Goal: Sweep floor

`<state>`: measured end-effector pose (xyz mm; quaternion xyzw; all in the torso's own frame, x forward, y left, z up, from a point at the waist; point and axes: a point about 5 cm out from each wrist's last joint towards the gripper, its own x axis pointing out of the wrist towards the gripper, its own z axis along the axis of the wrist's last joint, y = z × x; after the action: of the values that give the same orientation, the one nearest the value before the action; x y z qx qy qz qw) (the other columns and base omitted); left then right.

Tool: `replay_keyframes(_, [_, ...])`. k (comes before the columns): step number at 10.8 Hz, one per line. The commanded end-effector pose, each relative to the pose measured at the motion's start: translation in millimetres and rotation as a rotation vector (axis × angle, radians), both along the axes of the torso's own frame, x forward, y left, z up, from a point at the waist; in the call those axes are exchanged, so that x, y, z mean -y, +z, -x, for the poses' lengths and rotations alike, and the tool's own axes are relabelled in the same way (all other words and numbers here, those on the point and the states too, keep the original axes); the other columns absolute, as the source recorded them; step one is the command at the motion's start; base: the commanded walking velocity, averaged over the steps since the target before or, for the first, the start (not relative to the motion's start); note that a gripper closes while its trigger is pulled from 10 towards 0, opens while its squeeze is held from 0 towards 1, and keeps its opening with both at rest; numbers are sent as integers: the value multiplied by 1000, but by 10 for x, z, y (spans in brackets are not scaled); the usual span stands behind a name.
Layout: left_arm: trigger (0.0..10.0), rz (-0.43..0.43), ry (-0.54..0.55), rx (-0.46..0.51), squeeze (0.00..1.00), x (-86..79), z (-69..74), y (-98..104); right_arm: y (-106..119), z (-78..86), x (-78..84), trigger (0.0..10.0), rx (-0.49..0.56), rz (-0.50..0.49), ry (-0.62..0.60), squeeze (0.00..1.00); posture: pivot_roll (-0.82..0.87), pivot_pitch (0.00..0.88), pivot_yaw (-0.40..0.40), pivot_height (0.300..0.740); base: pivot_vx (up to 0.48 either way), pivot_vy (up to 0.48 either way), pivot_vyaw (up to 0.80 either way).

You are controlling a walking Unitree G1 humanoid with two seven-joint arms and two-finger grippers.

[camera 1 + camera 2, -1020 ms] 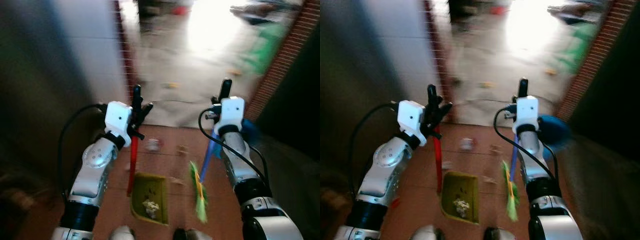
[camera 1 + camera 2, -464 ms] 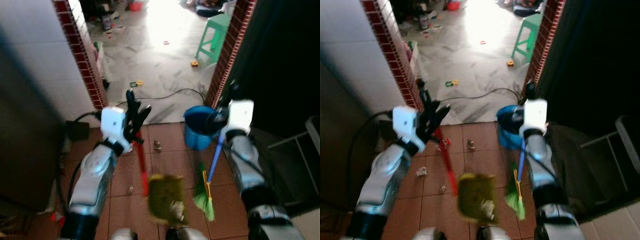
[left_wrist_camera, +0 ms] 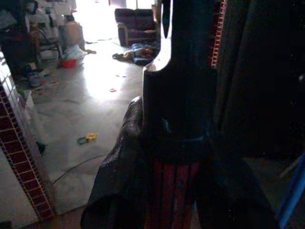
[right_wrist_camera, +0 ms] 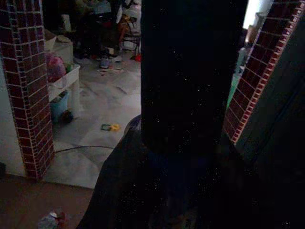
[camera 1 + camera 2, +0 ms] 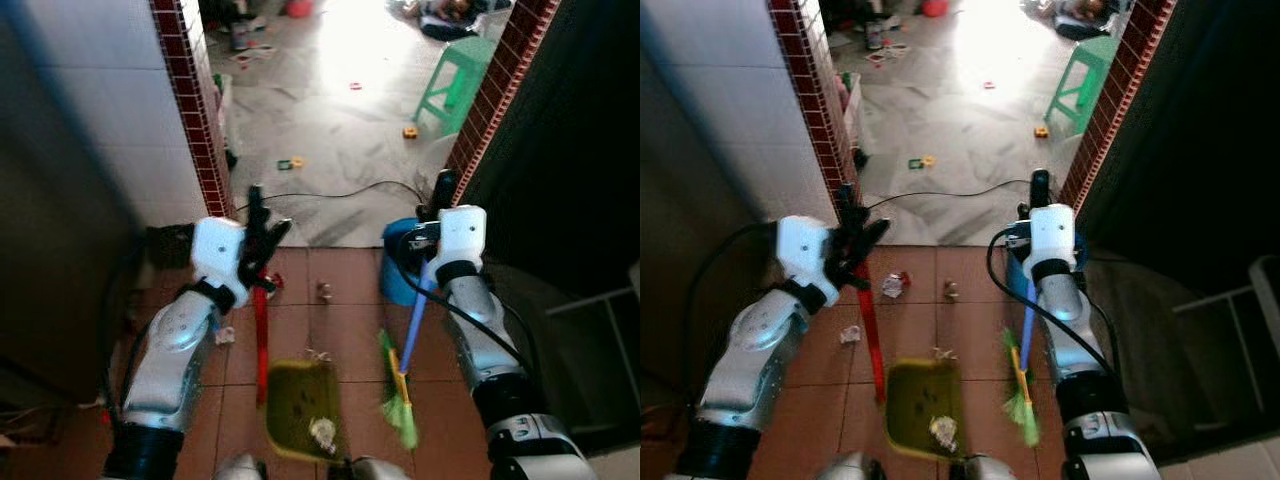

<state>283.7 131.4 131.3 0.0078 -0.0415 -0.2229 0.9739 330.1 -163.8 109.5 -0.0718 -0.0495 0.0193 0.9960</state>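
Note:
My left gripper (image 5: 258, 232) is shut on the red handle (image 5: 261, 330) of a yellow-green dustpan (image 5: 300, 405), which hangs low over the red tile floor (image 5: 330, 330) with a white scrap inside. The same red handle (image 3: 171, 191) shows between the dark fingers in the left wrist view. On the other side, my right gripper (image 5: 440, 205) is shut on the blue handle (image 5: 414, 320) of a broom whose green bristles (image 5: 398, 405) point down beside the dustpan. Crumpled litter (image 5: 324, 291) lies on the tiles ahead, with another piece (image 5: 894, 285) near the red handle.
A blue bucket (image 5: 400, 262) stands by the right brick pillar (image 5: 490, 110). A white tiled wall with a brick edge (image 5: 200, 120) rises on the left. Beyond the doorway, a black cable (image 5: 330, 190), small toys (image 5: 290, 162) and a green stool (image 5: 455, 85) are on the grey floor.
The camera has shifted, so the whole scene sits differently. The dustpan and broom, blurred and swinging before, now hang steadier in front of me. Both grippers keep their hold.

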Motion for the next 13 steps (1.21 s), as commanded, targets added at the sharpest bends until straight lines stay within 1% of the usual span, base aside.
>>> replay_keyframes(1, [10000,21,-24,48,0,23,17,129,81,-25,22,10000,29,-6,-3,0,59,0,-11,740,0,0,-587])
replay_keyframes(2, [10000,16,-59,23,0,12,22,95,98,-72,55,10000,33,-37,-56,0,59,0,11,740,0,0,-413])
replay_keyframes(3, [10000,19,-85,18,0,38,-2,103,114,-85,61,10000,36,-46,-70,0,47,0,10,740,0,0,-719])
replay_keyframes(4, [10000,13,-104,23,0,79,-40,113,131,-90,45,10000,39,-42,-57,0,40,0,-4,740,0,0,-800])
replay_keyframes(5, [10000,19,-124,35,0,142,-70,136,139,-91,63,10000,36,-29,-44,0,26,0,-20,740,0,-311,-800])
replay_keyframes(7, [10000,37,-110,32,0,140,-92,139,159,-104,124,10000,36,-5,-44,0,10,0,-31,740,0,-459,-800])
replay_keyframes(9, [10000,41,-113,30,0,161,-85,123,172,-104,172,10000,35,11,-43,0,5,0,-37,740,0,-459,-800])
replay_keyframes(10, [10000,31,-114,30,0,175,-93,111,157,-71,192,10000,36,22,-38,0,6,0,-42,740,0,-304,-800])
replay_keyframes(11, [10000,28,-114,30,0,192,-109,109,103,-6,237,10000,20,31,-27,0,5,0,-45,740,0,0,-419])
replay_keyframes(13, [10000,38,-88,34,0,177,-144,123,43,43,299,10000,-5,47,-27,0,2,0,-52,740,0,0,0])
